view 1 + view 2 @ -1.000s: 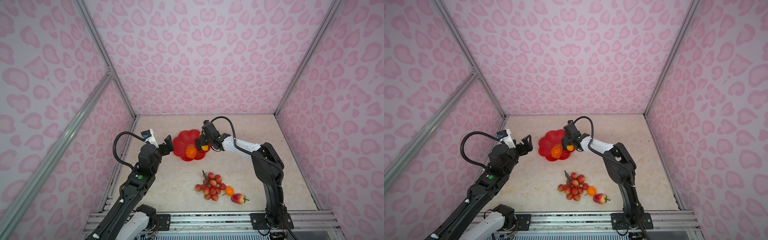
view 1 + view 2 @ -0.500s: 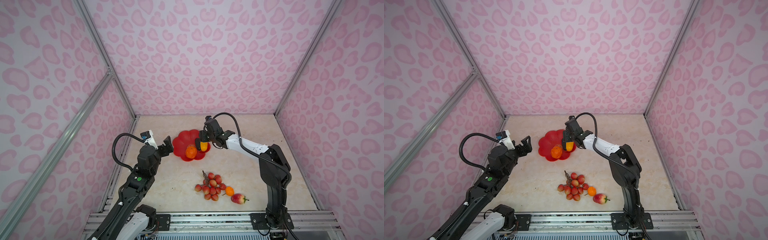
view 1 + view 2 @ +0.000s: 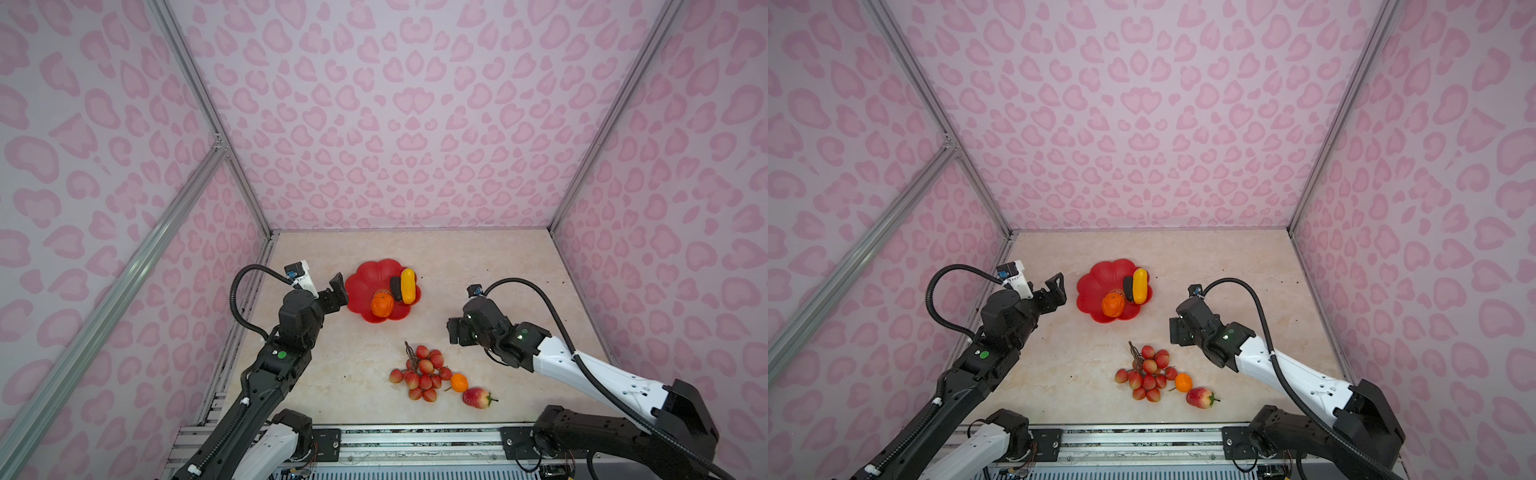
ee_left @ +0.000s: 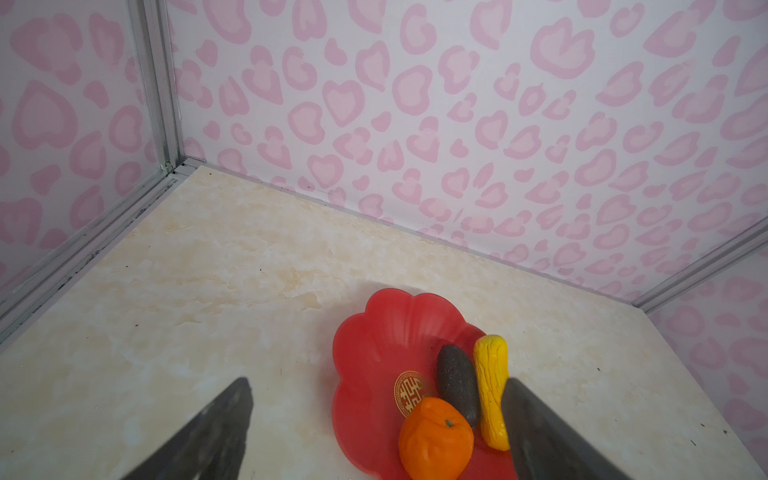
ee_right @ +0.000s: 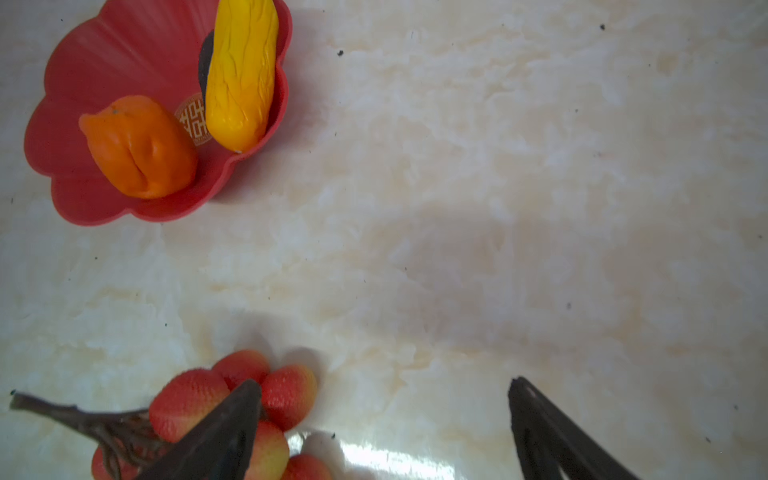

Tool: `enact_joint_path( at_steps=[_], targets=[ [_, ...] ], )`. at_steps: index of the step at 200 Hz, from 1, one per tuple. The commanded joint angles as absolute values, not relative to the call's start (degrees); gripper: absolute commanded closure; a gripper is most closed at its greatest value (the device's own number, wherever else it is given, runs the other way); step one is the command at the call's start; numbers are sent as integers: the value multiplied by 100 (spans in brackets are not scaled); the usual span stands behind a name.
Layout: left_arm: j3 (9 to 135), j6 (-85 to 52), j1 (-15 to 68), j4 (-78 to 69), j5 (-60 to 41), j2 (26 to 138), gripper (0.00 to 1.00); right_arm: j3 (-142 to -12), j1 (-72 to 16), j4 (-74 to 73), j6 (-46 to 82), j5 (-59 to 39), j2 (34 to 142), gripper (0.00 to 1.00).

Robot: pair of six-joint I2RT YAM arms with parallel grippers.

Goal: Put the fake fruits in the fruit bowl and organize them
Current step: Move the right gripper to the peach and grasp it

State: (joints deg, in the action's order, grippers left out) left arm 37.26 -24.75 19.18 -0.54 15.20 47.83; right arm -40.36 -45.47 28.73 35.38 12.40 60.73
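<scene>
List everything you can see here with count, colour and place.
fruit bowl: one, red, far middle of table
large orange: one, orange, in bowl, near side
yellow oblong fruit: one, yellow, in bowl, right rim
dark avocado: one, blackish, in bowl, beside yellow oblong fruit
lychee bunch: one, red, on table, near middle
small orange: one, orange, just right of bunch
strawberry: one, red, right of small orange
table: one, cream marble, under everything
walls: three, pink-patterned, around table
left tool: one, black, open beside bowl
right tool: one, black, open, right of bunch
</scene>
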Motion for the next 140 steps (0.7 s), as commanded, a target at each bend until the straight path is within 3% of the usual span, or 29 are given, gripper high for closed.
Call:
enact_joint_path(
  at_steps=[1, 61, 95, 130, 140],
  targets=[
    [3700, -2461, 1918, -211, 1533, 4772, 6, -3647, -4821, 3817, 4381, 1572, 5514, 6],
    [3671, -2555, 1915, -175, 1512, 4714, 6, -2593, -5871, 4530, 5822, 1351, 4134, 5],
    [3650, -2602, 1915, -167, 1490, 4719, 6, -2289, -6290, 4475, 6230, 1276, 4042, 6],
    [3652, -2627, 1910, -167, 1477, 4719, 6, -2079, -6434, 4163, 6362, 1209, 4240, 15],
    [3656, -2632, 1908, -167, 1485, 4719, 6, -1994, -6434, 3994, 6393, 1178, 4286, 23]
  ],
)
